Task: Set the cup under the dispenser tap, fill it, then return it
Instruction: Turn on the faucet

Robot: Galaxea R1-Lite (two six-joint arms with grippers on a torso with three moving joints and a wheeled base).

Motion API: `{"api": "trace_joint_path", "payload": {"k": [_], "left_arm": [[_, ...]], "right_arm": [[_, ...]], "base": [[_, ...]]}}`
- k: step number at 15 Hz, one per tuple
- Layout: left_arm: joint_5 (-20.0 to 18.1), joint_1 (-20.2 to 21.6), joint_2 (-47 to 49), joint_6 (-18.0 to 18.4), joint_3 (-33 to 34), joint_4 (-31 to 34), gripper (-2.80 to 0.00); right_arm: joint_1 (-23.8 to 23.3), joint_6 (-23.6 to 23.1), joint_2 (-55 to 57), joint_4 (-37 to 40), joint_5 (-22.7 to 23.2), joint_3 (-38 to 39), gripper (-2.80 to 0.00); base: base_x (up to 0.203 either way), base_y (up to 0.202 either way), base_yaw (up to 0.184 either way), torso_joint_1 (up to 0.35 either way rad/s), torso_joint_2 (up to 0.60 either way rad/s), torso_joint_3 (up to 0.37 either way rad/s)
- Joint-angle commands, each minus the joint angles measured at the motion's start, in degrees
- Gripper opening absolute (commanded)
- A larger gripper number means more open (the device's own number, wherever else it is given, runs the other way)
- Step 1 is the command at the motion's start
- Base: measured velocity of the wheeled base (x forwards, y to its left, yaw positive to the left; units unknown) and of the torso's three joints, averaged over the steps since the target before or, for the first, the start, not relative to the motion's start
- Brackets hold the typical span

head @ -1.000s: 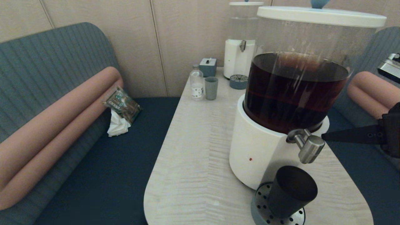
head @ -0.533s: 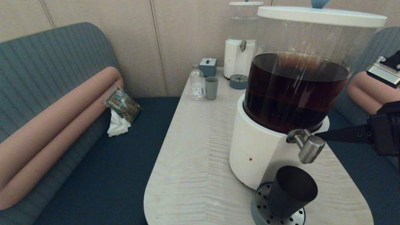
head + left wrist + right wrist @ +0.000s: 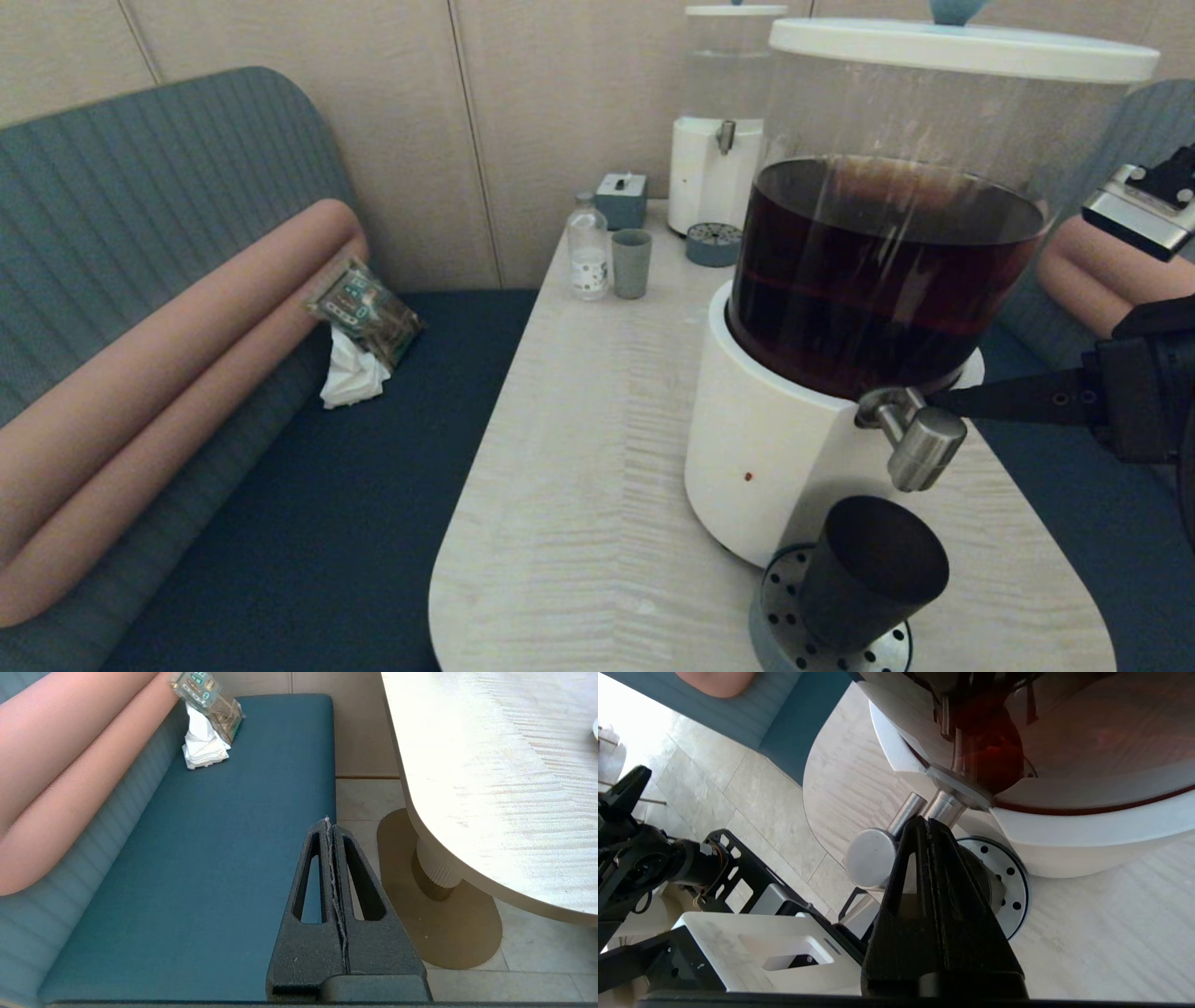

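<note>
The matte black cup (image 3: pixel 868 571) stands on the perforated drip tray (image 3: pixel 780 607) directly below the brushed-steel dispenser tap (image 3: pixel 920 446) of the big white-based dispenser (image 3: pixel 775 448), which holds dark brown liquid. My right gripper (image 3: pixel 935 399) reaches in from the right, shut, with its tip touching the tap's neck. In the right wrist view the shut right gripper (image 3: pixel 927 821) rests against the tap (image 3: pixel 871 857), and its fingers hide most of the cup. My left gripper (image 3: pixel 328 820) is shut and empty, parked above the blue bench seat, out of the head view.
At the table's far end stand a grey-green tumbler (image 3: pixel 631 263), a small bottle (image 3: pixel 588 254), a grey box (image 3: pixel 621 200) and the smaller clear-liquid dispenser (image 3: pixel 719 140). A packet and tissue (image 3: pixel 359 327) lie on the bench at the left. The table's rounded near edge (image 3: pixel 439 597) is close.
My right gripper has slid slightly left, its tip still at the tap. The cup and left arm have not moved.
</note>
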Motion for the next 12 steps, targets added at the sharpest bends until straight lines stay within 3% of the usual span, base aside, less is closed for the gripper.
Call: {"api": "trace_joint_path", "payload": {"k": [1, 8, 12], "left_arm": [[0.0, 0.0, 0.1, 0.0, 0.0, 0.0, -2.8], [0.0, 0.0, 0.1, 0.0, 0.0, 0.0, -2.8], [0.0, 0.0, 0.1, 0.0, 0.0, 0.0, -2.8]], "right_arm": [[0.4, 0.0, 0.3, 0.3, 0.3, 0.1, -2.8], [2.2, -2.3, 1.7, 0.1, 0.4, 0.0, -2.8], [2.3, -2.4, 1.8, -4.5, 0.6, 1.1, -2.8]], "base": [[0.0, 0.0, 0.0, 0.0, 0.0, 0.0], [0.0, 0.0, 0.0, 0.0, 0.0, 0.0], [0.0, 0.0, 0.0, 0.0, 0.0, 0.0]]}}
